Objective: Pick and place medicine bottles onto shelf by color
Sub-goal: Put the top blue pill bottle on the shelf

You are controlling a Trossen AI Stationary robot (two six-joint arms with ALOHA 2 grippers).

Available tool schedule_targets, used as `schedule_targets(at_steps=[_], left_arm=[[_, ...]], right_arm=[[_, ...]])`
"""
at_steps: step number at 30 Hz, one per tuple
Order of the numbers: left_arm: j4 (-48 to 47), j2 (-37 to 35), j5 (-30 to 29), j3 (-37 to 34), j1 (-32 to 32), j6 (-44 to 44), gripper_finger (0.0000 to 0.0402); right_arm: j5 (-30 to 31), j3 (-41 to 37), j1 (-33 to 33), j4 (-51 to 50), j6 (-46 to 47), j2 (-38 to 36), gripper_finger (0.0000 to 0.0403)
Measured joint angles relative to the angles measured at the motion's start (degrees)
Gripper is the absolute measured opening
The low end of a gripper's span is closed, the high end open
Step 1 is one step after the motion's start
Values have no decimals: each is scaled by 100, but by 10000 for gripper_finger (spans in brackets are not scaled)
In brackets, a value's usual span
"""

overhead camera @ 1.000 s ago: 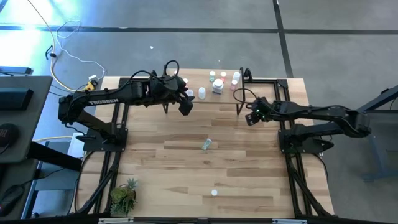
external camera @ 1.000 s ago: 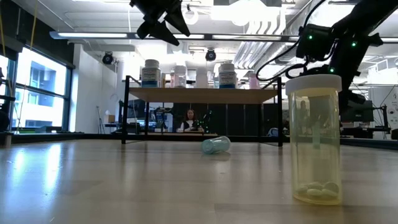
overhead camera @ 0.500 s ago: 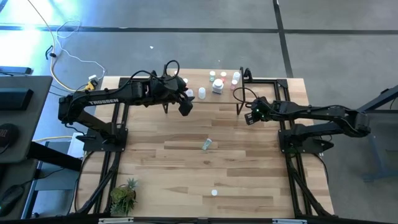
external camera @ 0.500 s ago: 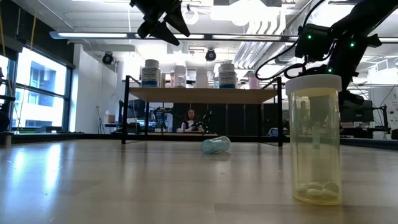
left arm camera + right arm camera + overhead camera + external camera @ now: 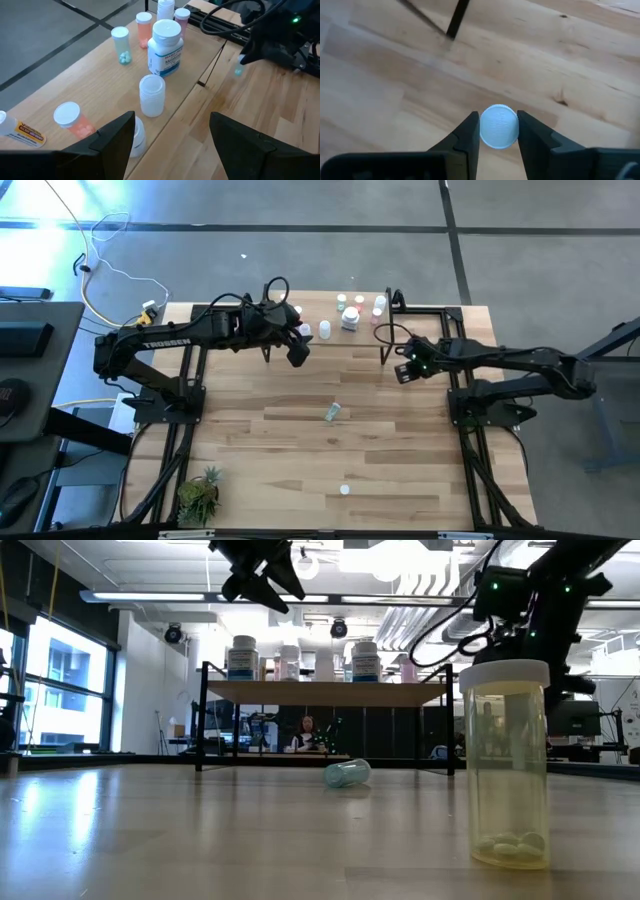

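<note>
We see the right end effector (image 5: 498,131) clenched on a small bottle with a pale blue cap (image 5: 498,126), its two fingers pressing the cap from either side. It hangs above the table (image 5: 300,470), just beside the shelf's right front leg (image 5: 385,352). From the left wrist view the same bottle (image 5: 238,71) shows as a pale blue speck under the dark right arm.

Our left end effector (image 5: 170,135) hovers over the left part of the shelf (image 5: 180,107) with its fingers spread wide and nothing between them. Below it on the shelf stand a large white bottle with a blue label (image 5: 165,47), a clear vial with a white cap (image 5: 151,94), an orange vial (image 5: 143,29), a pale green vial (image 5: 121,44) and a pink-capped one (image 5: 181,16); another orange vial (image 5: 70,120) stands upright.

On the table, a greenish bottle (image 5: 332,412) lies on its side near the middle, and a clear yellowish vial with a white cap (image 5: 506,762) stands upright close to the low camera, with a few pills at its bottom. A small potted plant (image 5: 199,492) sits at the table's front left corner.
</note>
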Motion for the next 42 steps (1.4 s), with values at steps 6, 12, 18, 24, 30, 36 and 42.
schedule_targets(at_steps=[6,12,18,24,30,36,42], left_arm=[[0,0,-2,0,0,0,248],[1,0,-2,0,0,0,248],[3,0,-2,0,0,0,248],[5,0,-2,0,0,0,248],[8,0,-2,0,0,0,248],[21,0,-2,0,0,-1,248],[19,0,-11,0,0,-33,248]], right_arm=[[-5,524,308,-596,138,0,94],[-24,1179,608,-1124,246,0,94],[-15,2042,777,-1766,257,0,94],[352,3027,791,-1992,-326,-2,94],[904,3853,667,-1937,-1193,75,94],[1155,4590,434,-1767,-2257,547,94],[1058,5081,354,-1720,-2991,1200,94]])
